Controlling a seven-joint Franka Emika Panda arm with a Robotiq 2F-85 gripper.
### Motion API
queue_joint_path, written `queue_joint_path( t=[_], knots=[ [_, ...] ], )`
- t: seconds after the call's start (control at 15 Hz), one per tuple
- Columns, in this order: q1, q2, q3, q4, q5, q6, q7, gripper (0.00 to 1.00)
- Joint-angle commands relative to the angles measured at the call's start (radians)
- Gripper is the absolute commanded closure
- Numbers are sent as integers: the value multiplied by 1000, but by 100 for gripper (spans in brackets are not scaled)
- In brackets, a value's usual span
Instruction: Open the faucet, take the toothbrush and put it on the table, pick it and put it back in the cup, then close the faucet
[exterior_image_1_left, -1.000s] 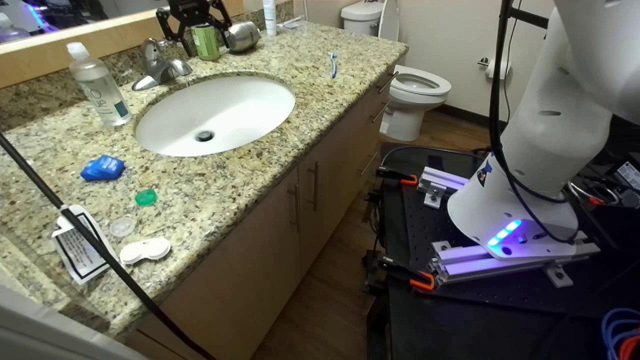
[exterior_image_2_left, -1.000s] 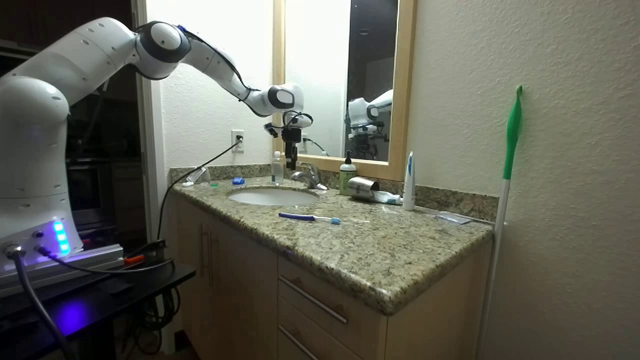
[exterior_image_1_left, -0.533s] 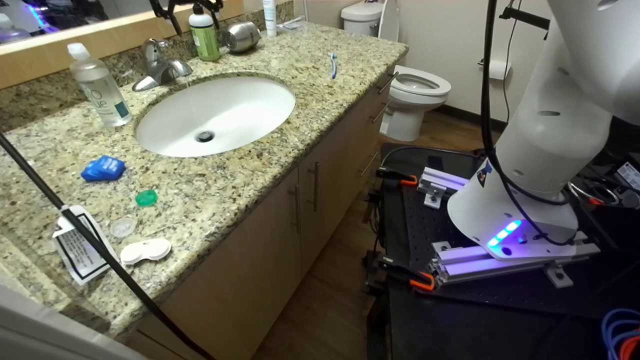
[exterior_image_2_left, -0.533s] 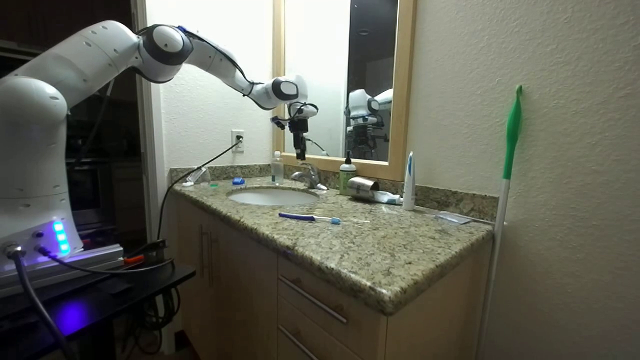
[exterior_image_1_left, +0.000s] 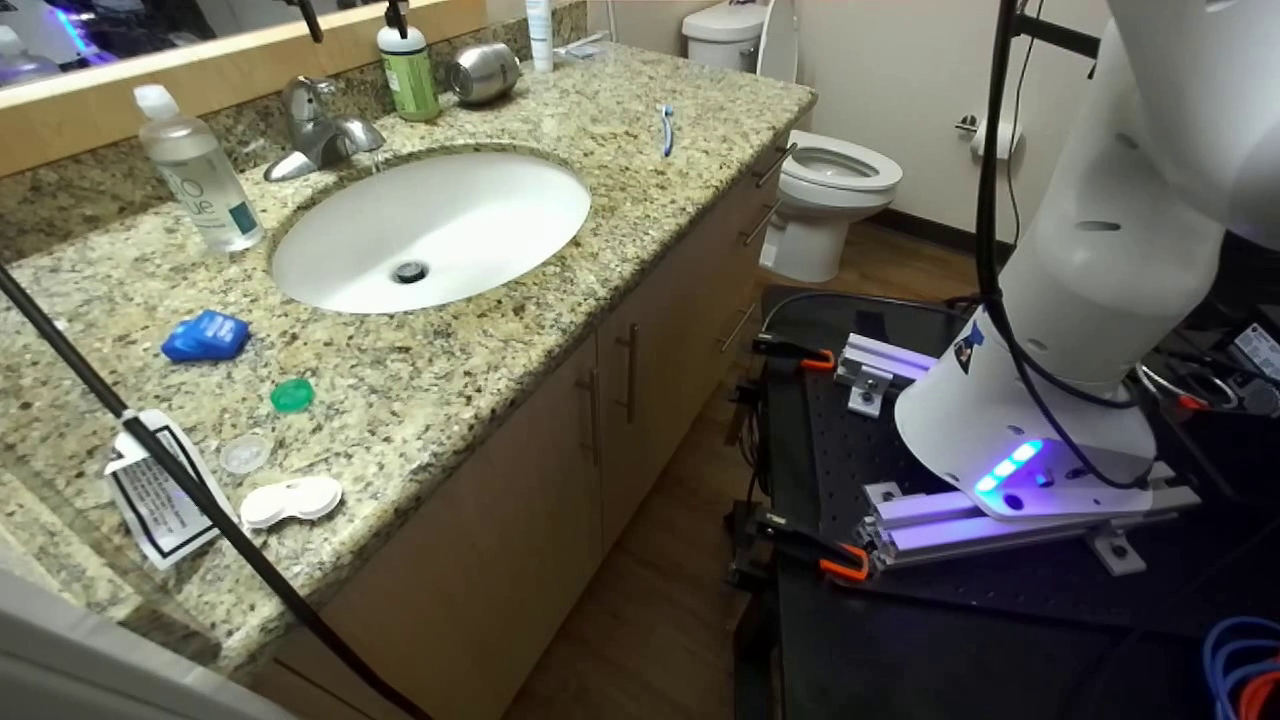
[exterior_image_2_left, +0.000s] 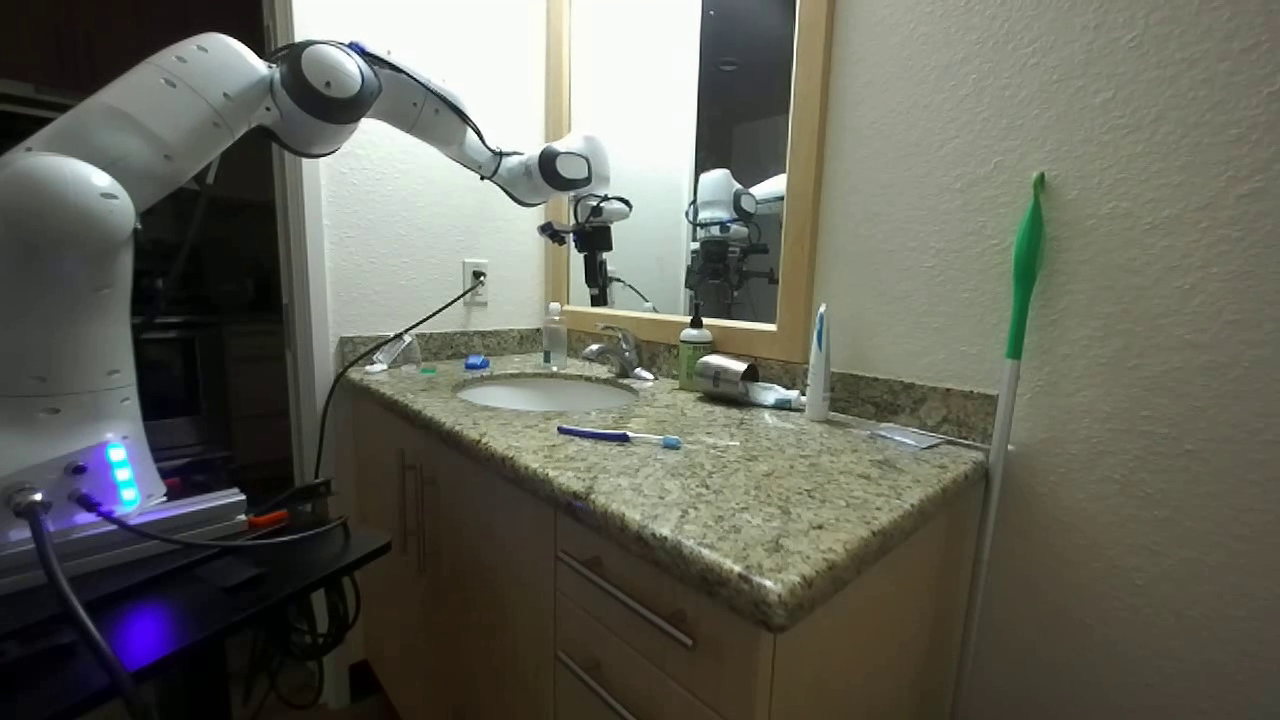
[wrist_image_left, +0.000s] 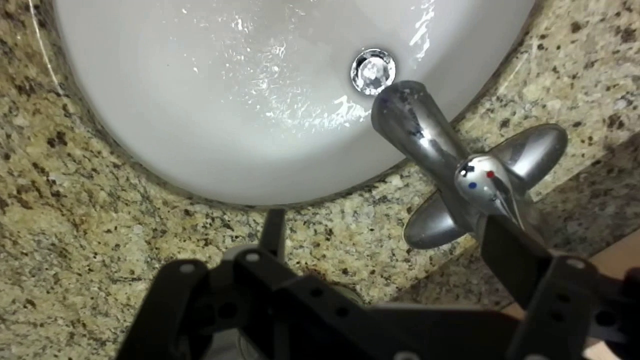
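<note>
The claw (wrist_image_left: 384, 220) hangs just above the faucet (exterior_image_2_left: 624, 350), its two fingers standing wide apart;
in both exterior views the toothbrush (exterior_image_1_left: 667, 132) lies on the surface (exterior_image_1_left: 400, 385), near the front edge, lower than the claw and well apart from it; in the wrist view one finger overlaps the back of the faucet; the sink (wrist_image_left: 175, 145) looks wet, though the glare makes it uncertain; I count one faucet, one toothbrush, one cup (exterior_image_2_left: 722, 374), one clear bottle (exterior_image_1_left: 200, 175) and one green bottle (exterior_image_1_left: 410, 82); the cup lies on its side, just beside the green bottle.
</note>
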Motion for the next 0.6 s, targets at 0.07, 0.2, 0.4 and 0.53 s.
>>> queue_joint_path(
  t=[0.07,0.2,0.4,0.53],
  knots=[
    [1,3,-1,2,0,1,1,0],
    [0,3,-2,2,0,1,1,0],
    [-5,55,9,21,18,53,12,0],
    [1,33,5,3,6,36,5,0]
  ],
)
